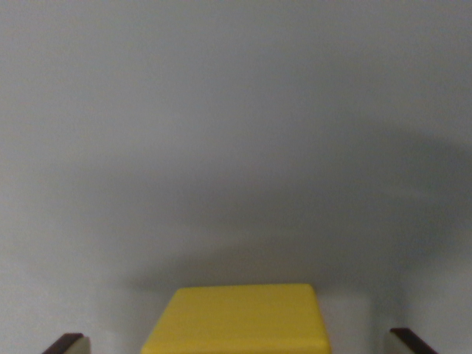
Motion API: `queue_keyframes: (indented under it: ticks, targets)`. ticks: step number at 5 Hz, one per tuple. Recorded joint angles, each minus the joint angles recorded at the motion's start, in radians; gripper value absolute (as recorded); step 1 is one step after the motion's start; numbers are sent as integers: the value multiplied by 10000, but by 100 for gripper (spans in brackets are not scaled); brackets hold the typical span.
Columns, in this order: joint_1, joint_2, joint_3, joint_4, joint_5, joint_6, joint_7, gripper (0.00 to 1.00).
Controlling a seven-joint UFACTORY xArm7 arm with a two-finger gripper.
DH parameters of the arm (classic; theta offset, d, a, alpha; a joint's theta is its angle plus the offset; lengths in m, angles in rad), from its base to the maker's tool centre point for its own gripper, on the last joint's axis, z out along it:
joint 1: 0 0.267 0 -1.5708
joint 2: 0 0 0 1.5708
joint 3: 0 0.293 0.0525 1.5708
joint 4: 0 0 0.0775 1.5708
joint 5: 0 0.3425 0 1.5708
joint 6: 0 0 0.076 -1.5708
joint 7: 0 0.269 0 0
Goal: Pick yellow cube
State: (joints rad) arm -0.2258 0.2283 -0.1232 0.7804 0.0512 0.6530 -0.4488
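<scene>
- Step in hand: the approach. The gripper (236, 346) is positioned over the yellow cube (237, 318), and the grasp is judged not yet made.
- Finger state: the fingers are apart. One dark fingertip (65, 343) shows at the wrist view's left of the cube, the other (411, 341) at the wrist view's right of the cube. Both stand well clear of the cube's sides, with bare table (236, 133) visible in each gap.
- Cube position: the cube sits on the table between the two fingertips, at the bottom centre of the wrist view. It lies about equally far from the left fingertip and the right one.
- Next move, as a judgement: lower the fingers further around the cube, hold it centred between them, then close on its two opposite sides and lift.
- Risk: an off-centre closure may push the cube sideways before both fingers make contact.
- Cube appearance: a plain, saturated yellow top face with rounded corners and a matte finish. Its lower part is cut off by the frame edge.
- Surroundings: the table beyond the cube is a uniform pale grey, crossed by a soft, broad shadow.
</scene>
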Motion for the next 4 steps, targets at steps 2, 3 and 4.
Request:
queue_keyframes:
  ticks: [2, 3, 4]
  targets:
    - [0, 0, 0, 0, 0, 0, 0, 0]
    - [0, 0, 0, 0, 0, 0, 0, 100]
    - [0, 0, 0, 0, 0, 0, 0, 100]
